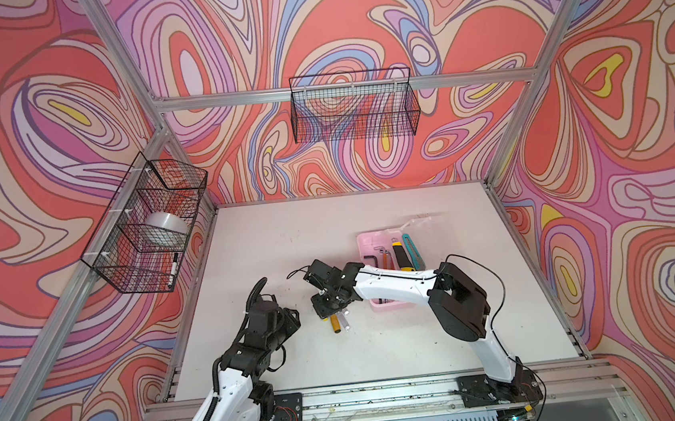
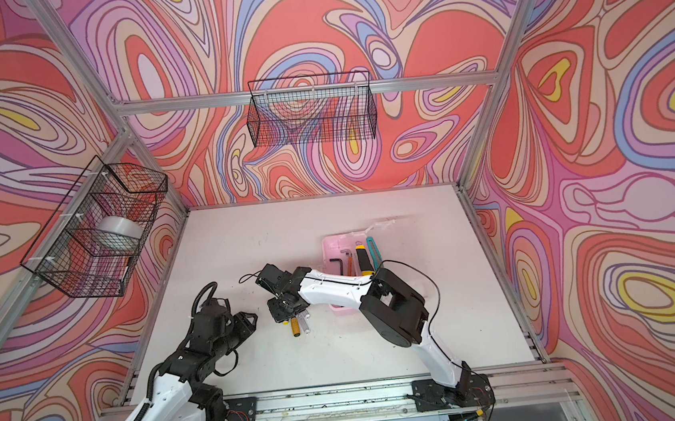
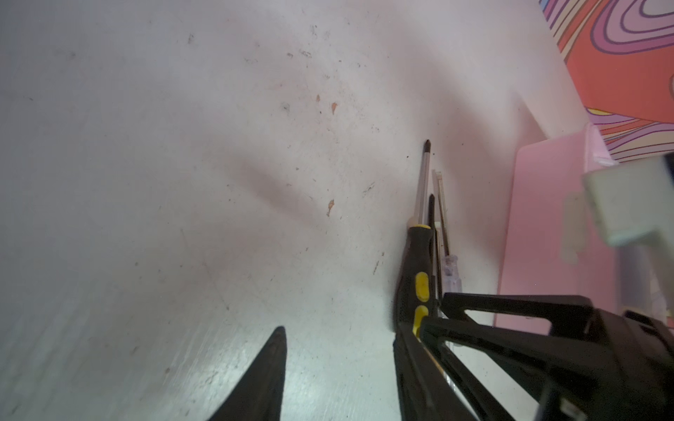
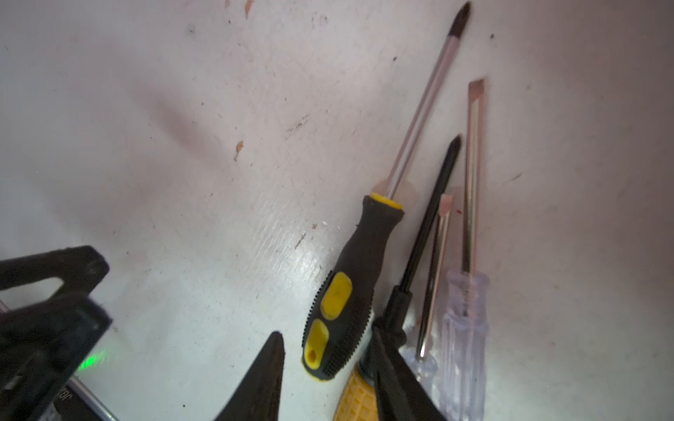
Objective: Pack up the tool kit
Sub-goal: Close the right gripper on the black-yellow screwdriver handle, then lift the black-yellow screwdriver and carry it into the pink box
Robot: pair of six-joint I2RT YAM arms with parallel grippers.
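**Step in hand:** pickup of the loose screwdrivers. The hex keys (image 1: 373, 257), the yellow-black knife (image 1: 401, 257) and the teal knife (image 1: 413, 250) already lie in the pink case (image 1: 365, 240), which stands open.

**Right gripper** (image 4: 328, 339): positioned low over the screwdriver cluster on the table (image 1: 287, 232).
- Its fingers are spread and straddle the handle of the black-and-yellow Phillips screwdriver (image 4: 346, 302). A gap shows beside one finger, so nothing is pinched yet.
- The opposite finger lies across the orange-handled screwdriver (image 4: 355, 401).
- The clear-handled flat screwdrivers (image 4: 467, 328) lie just outside that finger.
- The case sits behind this gripper, partly beneath its forearm.

**Left gripper** (image 3: 337, 339): hovers near the cluster, fingers spread and empty, with the screwdrivers just outside one finger.

**Next move (judgement):**
- Close on the black-and-yellow handle alone.
- Lift clear.
- Draw back over the case and release.
- The crowded side needs care, because the finger there could trap or drag the neighbouring orange handle — seat it between the two handles before closing.
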